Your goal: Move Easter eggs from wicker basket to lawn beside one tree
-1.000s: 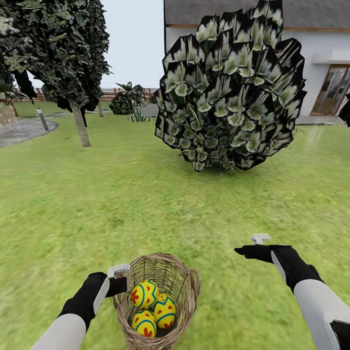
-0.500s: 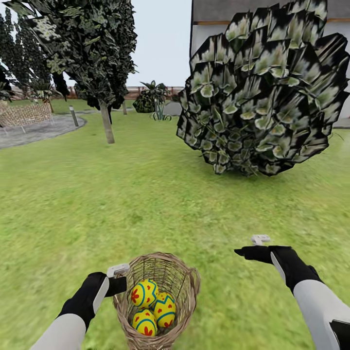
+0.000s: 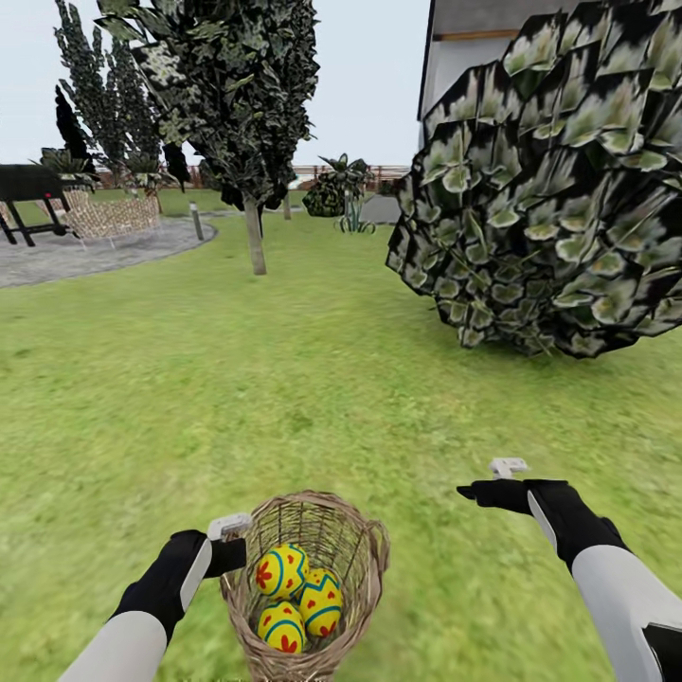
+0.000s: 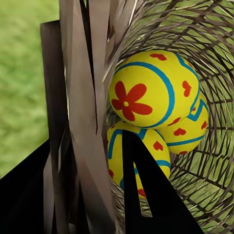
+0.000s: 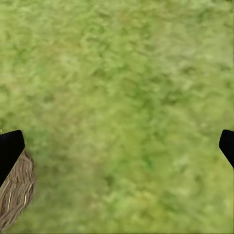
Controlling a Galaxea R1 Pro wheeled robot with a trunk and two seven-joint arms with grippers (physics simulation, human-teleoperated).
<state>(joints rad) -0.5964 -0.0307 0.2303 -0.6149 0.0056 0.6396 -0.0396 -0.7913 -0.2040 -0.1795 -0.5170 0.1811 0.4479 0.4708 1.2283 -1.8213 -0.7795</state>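
The view has swung left, bringing the tree (image 3: 254, 237) toward centre. Left claw (image 3: 230, 542) pinches the basket (image 3: 365, 559) rim, carrying three eggs (image 3: 296, 592) treeward; right claw (image 3: 485, 481) gapes empty over lawn (image 3: 284, 379).

I see flat, even daylight with hardly any cast shadows and no glare. The lawn (image 3: 284, 379) looks smeared and soft, especially in my right wrist view. The eggs (image 4: 151, 97) read sharp; the basket (image 4: 87, 122) weave close up blurs.
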